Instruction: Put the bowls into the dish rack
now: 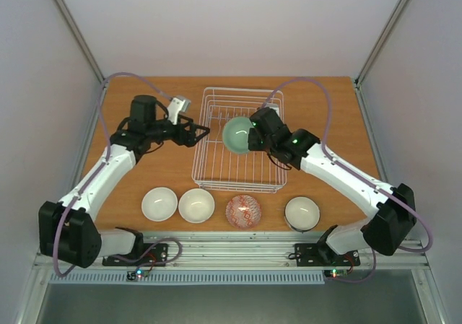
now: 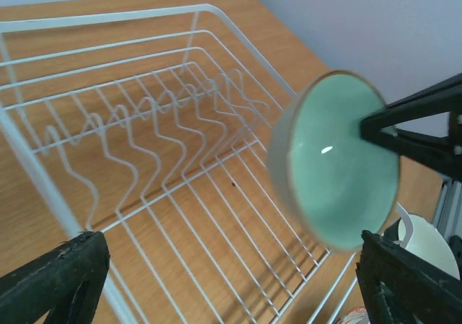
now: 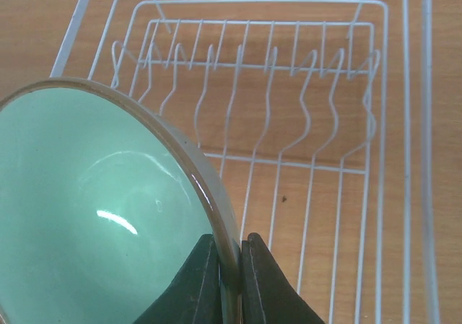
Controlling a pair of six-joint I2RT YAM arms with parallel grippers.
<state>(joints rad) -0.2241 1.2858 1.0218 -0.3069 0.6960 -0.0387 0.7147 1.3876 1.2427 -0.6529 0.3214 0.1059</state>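
The white wire dish rack (image 1: 216,172) stands at the middle back of the table. My right gripper (image 1: 254,138) is shut on the rim of a pale green bowl (image 1: 237,135), which it holds tilted on edge above the rack's floor (image 3: 289,151). In the right wrist view the fingertips (image 3: 256,266) pinch the bowl's wall (image 3: 86,216). My left gripper (image 1: 201,133) hangs open and empty at the rack's left rim, facing the green bowl (image 2: 339,165). Two white bowls (image 1: 159,203) (image 1: 196,205), a red patterned bowl (image 1: 243,211) and another white bowl (image 1: 302,212) sit in a row near the front.
The rack's upright tines (image 2: 144,118) run along its far side. Grey walls close in the wooden table (image 1: 325,115) on the left, right and back. A metal rail (image 1: 231,248) with both arm bases runs along the near edge.
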